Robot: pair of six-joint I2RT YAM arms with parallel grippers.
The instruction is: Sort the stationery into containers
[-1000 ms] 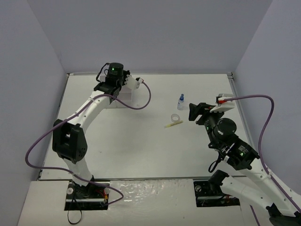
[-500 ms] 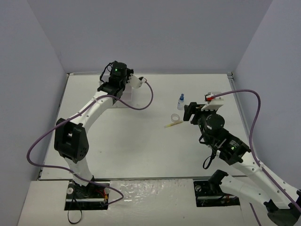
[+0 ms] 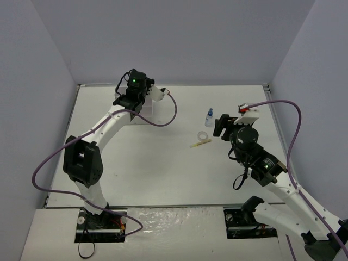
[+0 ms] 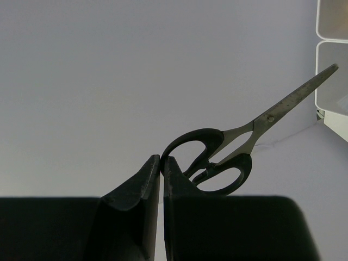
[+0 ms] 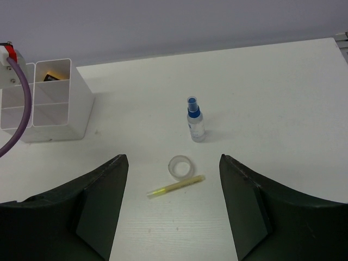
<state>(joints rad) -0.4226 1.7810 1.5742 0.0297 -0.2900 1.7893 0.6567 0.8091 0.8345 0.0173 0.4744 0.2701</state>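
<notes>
Pinching black-handled scissors (image 4: 255,128), left gripper (image 4: 161,159) near containers (image 4: 333,81)

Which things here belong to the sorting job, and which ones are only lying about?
Job: scissors, bottle, tape roll, yellow pen, containers.
Not job: purple cable, table.

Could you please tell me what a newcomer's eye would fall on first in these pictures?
The left pincer, shut on the black-handled steel scissors, holds them in the air beside the white plastic compartment block at far left. Ahead of the open right pincer, a blue-capped clear bottle, a clear tape roll and a thin yellow pen sit close together on the white table.
</notes>
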